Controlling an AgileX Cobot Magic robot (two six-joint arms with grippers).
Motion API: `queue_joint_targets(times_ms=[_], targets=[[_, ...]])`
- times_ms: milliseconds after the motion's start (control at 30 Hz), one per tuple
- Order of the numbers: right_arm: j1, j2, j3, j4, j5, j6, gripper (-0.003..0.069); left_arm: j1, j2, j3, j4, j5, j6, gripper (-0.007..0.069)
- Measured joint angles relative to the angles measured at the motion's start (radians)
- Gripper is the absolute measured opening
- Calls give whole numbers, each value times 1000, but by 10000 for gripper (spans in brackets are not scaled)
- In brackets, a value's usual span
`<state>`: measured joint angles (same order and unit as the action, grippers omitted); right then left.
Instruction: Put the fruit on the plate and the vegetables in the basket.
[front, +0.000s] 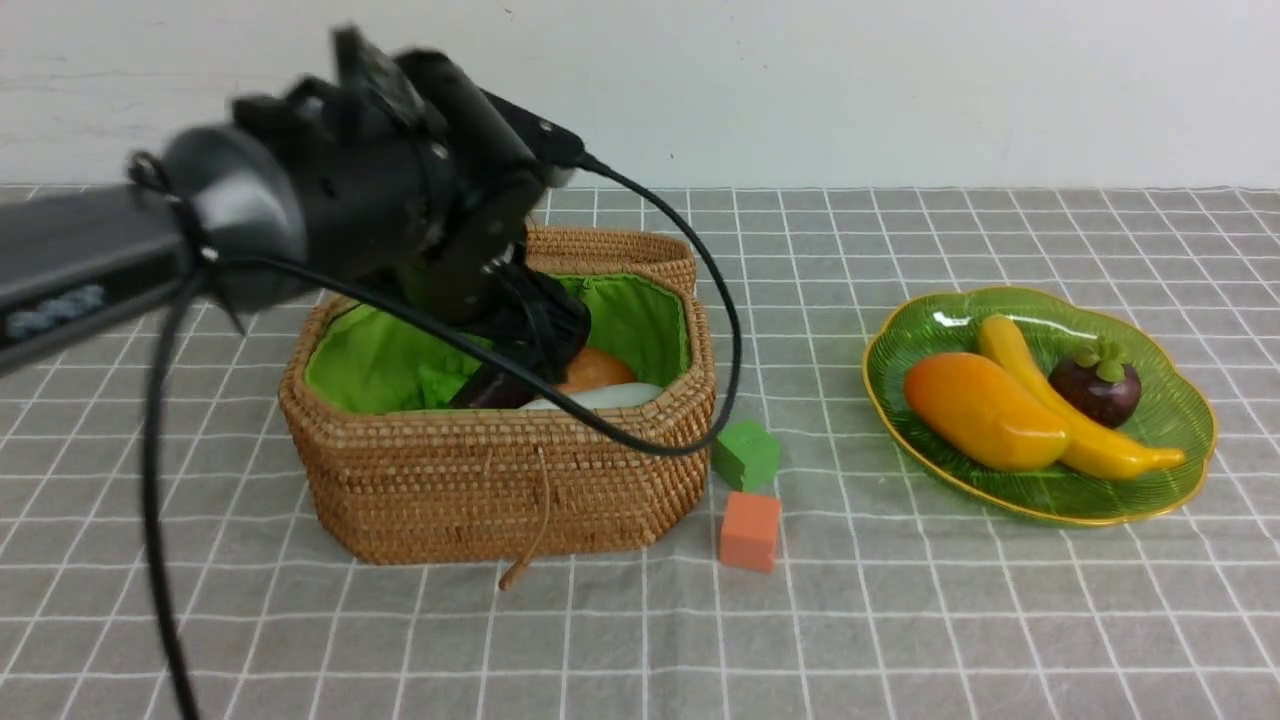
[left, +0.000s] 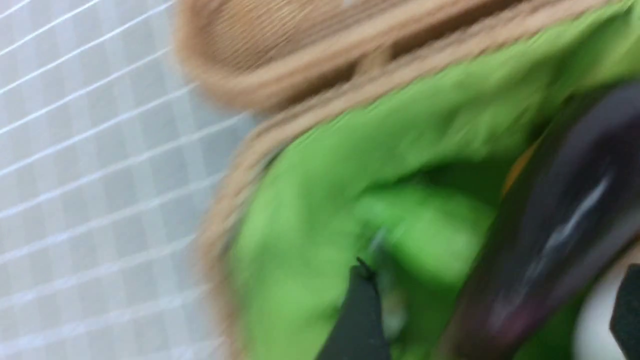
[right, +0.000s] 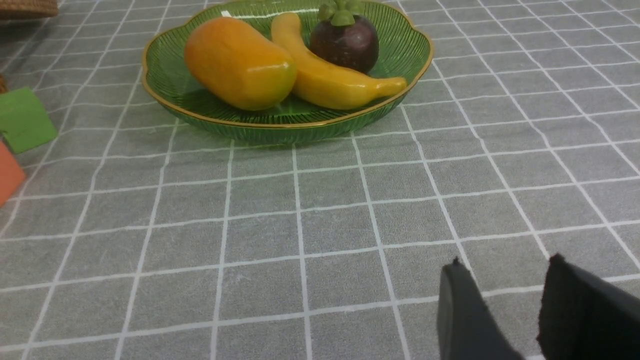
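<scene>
Left-centre of the front view: we see the left gripper (front: 530, 345) inside the basket (front: 500, 480), fingers spread, the eggplant (left: 545, 240) lying released between them. Fruit fills the plate (front: 1185, 440) at right. The right gripper (right: 500, 310) hangs part-open, empty. Next, we judge, a clean upward withdrawal.

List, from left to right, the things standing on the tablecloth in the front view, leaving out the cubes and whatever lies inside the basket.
basket → plate, which carries, left to right, the mango, the banana and the mangosteen.
</scene>
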<state>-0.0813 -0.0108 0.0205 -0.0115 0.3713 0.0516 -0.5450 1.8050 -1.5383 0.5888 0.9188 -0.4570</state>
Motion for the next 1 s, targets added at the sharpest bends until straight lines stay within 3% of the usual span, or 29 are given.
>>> queue_joint_targets(times_ms=[67, 167, 333, 433, 567, 867, 1000], targets=[[0, 0, 0, 0, 0, -1, 239, 0, -60, 0, -14, 93, 24, 528], [0, 0, 0, 0, 0, -1, 239, 0, -181, 0, -99, 255, 91, 372], [0, 0, 0, 0, 0, -4, 239, 0, -372, 6, -244, 313, 149, 93], [0, 0, 0, 0, 0, -5, 239, 0, -533, 54, -320, 314, 148, -13], [0, 0, 0, 0, 0, -5, 239, 0, -730, 185, -360, 314, 99, -13], [0, 0, 0, 0, 0, -7, 240, 0, -1076, 652, -386, 308, -173, -13], [0, 0, 0, 0, 0, -8, 240, 0, -1160, 769, -397, 257, -209, -13]])
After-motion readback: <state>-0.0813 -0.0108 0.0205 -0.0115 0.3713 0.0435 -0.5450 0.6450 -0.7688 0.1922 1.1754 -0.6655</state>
